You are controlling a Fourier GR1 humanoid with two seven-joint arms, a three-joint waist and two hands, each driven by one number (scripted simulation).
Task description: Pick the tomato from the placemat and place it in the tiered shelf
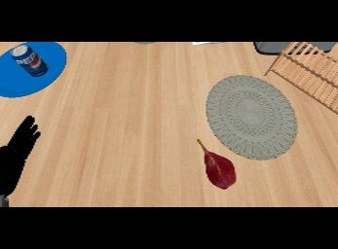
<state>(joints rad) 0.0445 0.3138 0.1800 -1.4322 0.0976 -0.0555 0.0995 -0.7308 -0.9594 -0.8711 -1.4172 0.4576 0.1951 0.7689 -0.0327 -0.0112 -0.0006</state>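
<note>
Placemat (251, 116) bare; no tomato visible, perhaps out of frame. Left hand (14, 151) rests at worktop (128, 121) edge, fingers straight and apart. Right hand unseen.

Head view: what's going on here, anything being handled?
Nothing is being handled. The left hand rests open at the left edge, fingers up; the right hand is out of view. The round grey placemat has nothing on it. A dark red item with a thin stem lies on the wooden counter just off the mat's lower-left edge; no tomato shows. The slatted wooden shelf sits at upper right. At upper left, a soda can stands on a blue plate.
</note>
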